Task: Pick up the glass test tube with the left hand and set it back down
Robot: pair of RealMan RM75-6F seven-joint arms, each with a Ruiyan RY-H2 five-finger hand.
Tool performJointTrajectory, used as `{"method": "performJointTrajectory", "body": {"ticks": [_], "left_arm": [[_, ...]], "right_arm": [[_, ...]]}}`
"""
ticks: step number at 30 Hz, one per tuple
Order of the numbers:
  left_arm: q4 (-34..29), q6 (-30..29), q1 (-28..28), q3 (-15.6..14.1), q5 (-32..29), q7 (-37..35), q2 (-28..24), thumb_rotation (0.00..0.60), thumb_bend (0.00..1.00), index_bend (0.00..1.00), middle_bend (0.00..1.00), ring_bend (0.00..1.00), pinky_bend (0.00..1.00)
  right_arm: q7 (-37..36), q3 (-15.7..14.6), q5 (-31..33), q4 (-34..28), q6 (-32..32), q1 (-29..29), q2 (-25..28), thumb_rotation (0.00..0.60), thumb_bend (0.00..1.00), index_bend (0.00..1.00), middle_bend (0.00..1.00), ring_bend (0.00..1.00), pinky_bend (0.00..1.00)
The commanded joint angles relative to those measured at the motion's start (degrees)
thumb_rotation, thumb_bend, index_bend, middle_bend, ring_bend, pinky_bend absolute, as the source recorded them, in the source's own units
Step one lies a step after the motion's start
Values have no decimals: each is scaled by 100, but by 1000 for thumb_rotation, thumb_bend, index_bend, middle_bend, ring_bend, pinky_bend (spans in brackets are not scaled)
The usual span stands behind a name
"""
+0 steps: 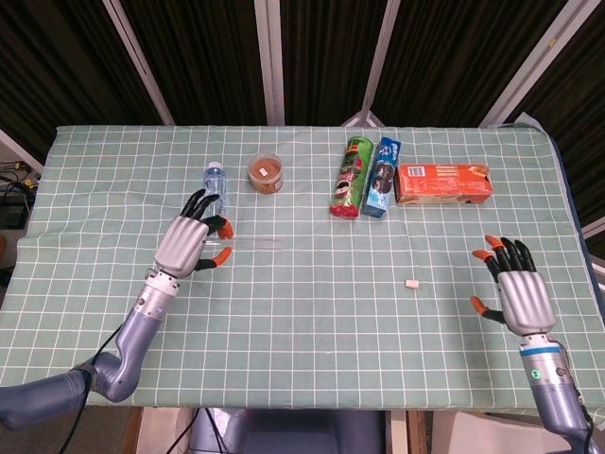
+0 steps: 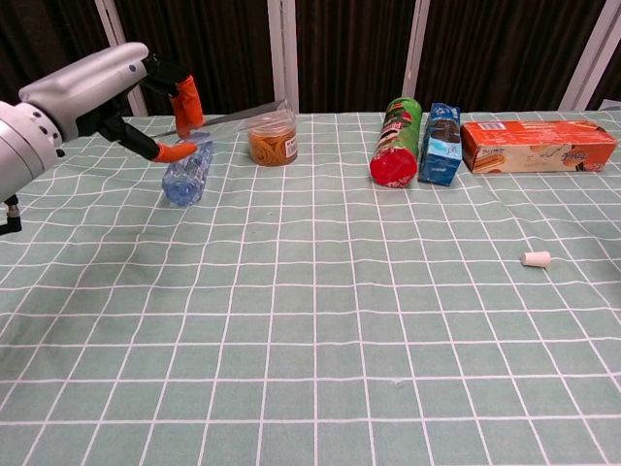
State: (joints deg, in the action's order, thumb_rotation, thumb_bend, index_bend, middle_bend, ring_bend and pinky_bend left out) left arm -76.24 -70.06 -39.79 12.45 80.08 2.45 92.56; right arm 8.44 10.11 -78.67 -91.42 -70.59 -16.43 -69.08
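The left hand (image 1: pixel 188 246) hangs above the green checked tablecloth (image 1: pixel 302 312), its orange-tipped fingers (image 2: pixel 184 94) curled partway and pinching one end of the clear glass test tube (image 1: pixel 257 245) between thumb and fingers. In the chest view the tube (image 2: pixel 238 114) is lifted clear of the cloth, its long axis running nearly level from the hand toward the robot's right, with the free end tipped slightly upward and passing in front of the small clear jar of brown rubber bands (image 2: pixel 271 137). In the head view the free end points across the table toward the middle.

Just beyond the left hand lies a clear plastic water bottle (image 1: pixel 214 192) on its side. Further right are a green cylindrical chip can (image 1: pixel 349 177) lying down, a blue carton (image 1: pixel 381 177) just beside it, and an orange rectangular box (image 1: pixel 442 183). A small white stopper (image 1: pixel 411 283) rests alone on the cloth nearer the front.

At the far right, the right hand (image 1: pixel 513 293) hovers with its fingers spread apart, grasping nothing.
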Motion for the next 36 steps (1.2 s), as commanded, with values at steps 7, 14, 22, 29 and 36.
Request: {"method": "performJointTrajectory", "body": {"ticks": [7, 14, 22, 29, 36], "left_arm": [[-292, -180, 56, -58, 275, -174, -215, 600, 583, 622, 559, 120, 0], [-414, -229, 93, -44, 293, -180, -319, 600, 584, 621, 559, 119, 0], [-475, -269, 150, -53, 283, -181, -372, 600, 584, 618, 561, 120, 0], [-478, -251, 166, -67, 280, -177, -394, 600, 584, 614, 562, 120, 0], [-480, -255, 176, -72, 295, -154, -406, 600, 584, 612, 562, 119, 0]], "right_arm": [[739, 71, 392, 417, 977, -798, -619, 600, 280, 379, 217, 109, 68], [1087, 56, 751, 507, 1104, -948, -1018, 600, 278, 422, 229, 109, 75], [1302, 49, 1013, 742, 1155, -1090, -1367, 600, 278, 436, 239, 110, 75], [1385, 21, 1168, 1030, 1214, -1177, -1551, 600, 278, 463, 250, 115, 77], [1375, -30, 1335, 1293, 1259, -1196, -1701, 600, 278, 493, 264, 117, 77]]}}
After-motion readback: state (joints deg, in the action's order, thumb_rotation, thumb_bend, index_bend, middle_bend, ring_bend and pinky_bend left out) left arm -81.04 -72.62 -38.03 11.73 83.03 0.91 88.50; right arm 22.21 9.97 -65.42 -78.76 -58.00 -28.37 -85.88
